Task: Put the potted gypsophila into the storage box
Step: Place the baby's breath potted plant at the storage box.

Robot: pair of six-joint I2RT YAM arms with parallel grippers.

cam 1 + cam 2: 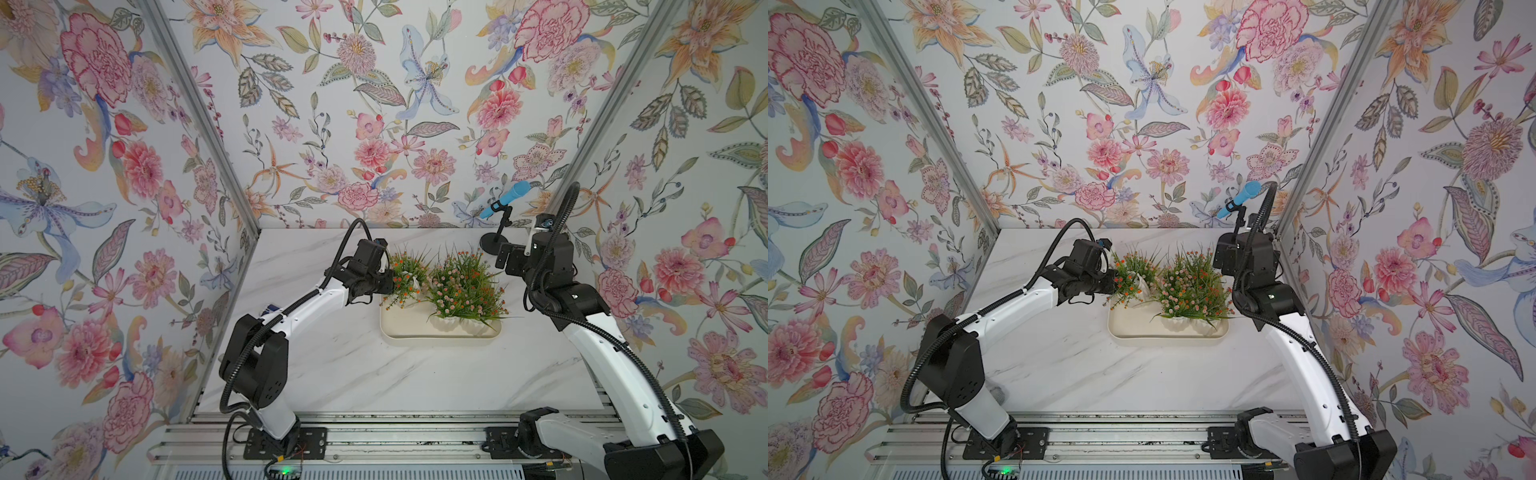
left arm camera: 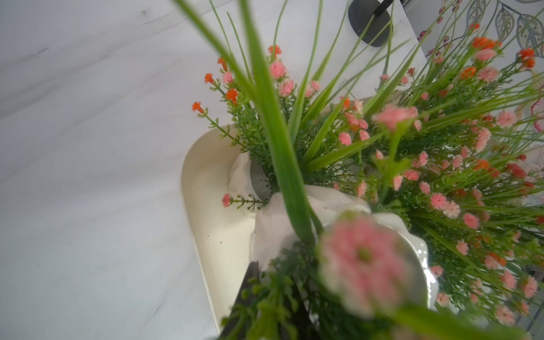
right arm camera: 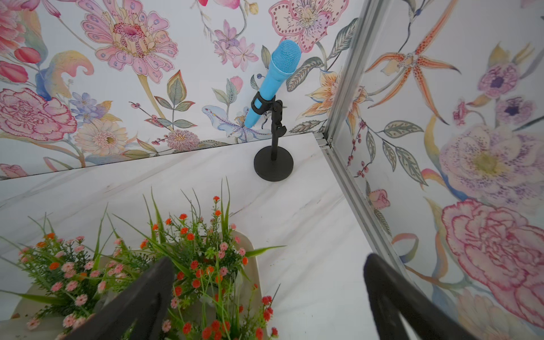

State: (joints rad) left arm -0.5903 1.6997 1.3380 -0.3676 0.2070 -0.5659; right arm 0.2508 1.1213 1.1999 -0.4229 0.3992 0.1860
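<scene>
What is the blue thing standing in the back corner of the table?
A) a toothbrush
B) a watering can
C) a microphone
C: it is a blue microphone with a mesh head, clipped into a black stand with a round base on the table.

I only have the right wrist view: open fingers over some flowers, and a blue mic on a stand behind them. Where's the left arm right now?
Observer: The left gripper is at the storage box's far corner on its own side, buried in the sprigs of one potted gypsophila.
Operator: Is it open?
Observer: Closed. The left wrist view shows a dark finger beside that plant's white pot, which looks tilted. I can't tell whether it's actually gripping.
Operator: Any room in the box?
Observer: Yes. In both top views its near part on the left arm's side is bare, and the other plants crowd the opposite half.
</scene>
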